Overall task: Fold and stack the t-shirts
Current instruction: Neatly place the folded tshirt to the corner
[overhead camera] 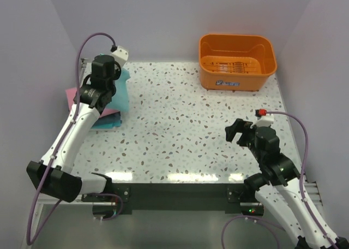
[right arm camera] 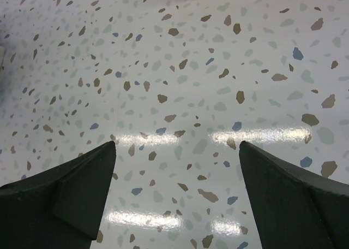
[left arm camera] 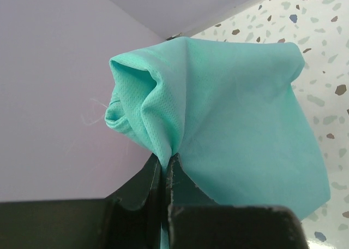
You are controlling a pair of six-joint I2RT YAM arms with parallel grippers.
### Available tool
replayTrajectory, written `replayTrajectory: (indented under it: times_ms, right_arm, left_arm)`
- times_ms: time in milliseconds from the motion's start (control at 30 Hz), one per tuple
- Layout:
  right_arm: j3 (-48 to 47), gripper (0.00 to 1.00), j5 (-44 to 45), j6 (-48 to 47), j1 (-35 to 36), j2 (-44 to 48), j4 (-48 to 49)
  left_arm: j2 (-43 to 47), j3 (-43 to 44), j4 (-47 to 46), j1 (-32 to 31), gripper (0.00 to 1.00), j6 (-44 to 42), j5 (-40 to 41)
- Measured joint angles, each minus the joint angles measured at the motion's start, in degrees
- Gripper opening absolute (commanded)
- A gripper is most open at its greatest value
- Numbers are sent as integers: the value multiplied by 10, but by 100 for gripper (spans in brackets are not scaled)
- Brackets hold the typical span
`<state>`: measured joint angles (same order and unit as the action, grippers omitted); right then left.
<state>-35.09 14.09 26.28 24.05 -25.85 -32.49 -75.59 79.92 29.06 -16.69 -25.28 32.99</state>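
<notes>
Top external: t-shirts (overhead camera: 121,94) at table (overhead camera: 191,134) edge

1. My left arm (overhead camera: 73,131) stretches forward along the left side, wrist raised.
2. My left fingers (left arm camera: 155,175) are pressed together, pinching a fold of the teal t-shirt (left arm camera: 234,118).
3. My right arm (overhead camera: 292,186) sits bent near its base.
4. My right fingers (right arm camera: 82,191) are spread wide, above the surface (right arm camera: 180,69).

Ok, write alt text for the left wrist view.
The left pincer is shut on a bunched fold of the teal-green t-shirt, which fills the middle of the frame. A lilac wall is at left, the speckled table at right.
</notes>
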Motion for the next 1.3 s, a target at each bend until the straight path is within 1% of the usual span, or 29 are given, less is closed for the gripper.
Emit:
replayTrajectory:
  times_ms: [100,233,300,433,567,633,700,867,900,967,1033,1067,1100,1133,1167,1200,1233,1300]
  right_arm:
    - [0,99,0,0,0,0,-1]
    - [0,98,0,0,0,0,-2]
    - [0,99,0,0,0,0,-3]
    - [-5,99,3,0,0,-9,-6]
    - [-8,99,9,0,0,-24,-7]
    - [-8,99,14,0,0,-28,-8]
    - [-8,99,15,0,0,-31,-8]
    - [-8,99,15,0,0,-37,-7]
    - [-8,99,15,0,0,-40,-7]
    - [-8,99,15,0,0,-45,-7]
    - [-8,99,15,0,0,-49,-7]
    - [-8,99,15,0,0,-50,-7]
    - [-8,99,15,0,0,-52,-7]
    - [-8,99,15,0,0,-52,-7]
    - [-8,99,15,0,0,-52,-7]
    - [-8,99,16,0,0,-52,-7]
    - [-8,99,16,0,0,-52,-7]
    - [-8,99,16,0,0,-52,-7]
  left_arm:
    - [20,-25,-18,22,0,-10,-26]
    - [19,-68,-47,72,0,-16,-77]
    - [12,-83,-55,95,0,-20,-93]
    - [-21,-86,-83,134,0,-26,-118]
    - [-56,-96,-143,168,0,-29,-116]
    - [-68,-116,-196,180,0,-31,-92]
    - [-80,-154,-268,195,0,-31,-66]
    - [-87,-231,-351,216,0,-31,-54]
    - [-87,-242,-366,217,2,-33,-49]
    - [-87,-255,-393,217,1,-38,-38]
    - [-88,-255,-415,219,19,-40,-26]
    - [-88,-255,-428,220,32,-43,-18]
    - [-88,-255,-439,221,49,-44,-10]
    - [-88,-255,-448,221,70,-47,-3]
    - [-89,-255,-457,222,84,-48,8]
    - [-90,-255,-469,223,94,-45,21]
    - [-91,-254,-482,223,100,-42,38]
    - [-92,-254,-498,224,100,-33,64]
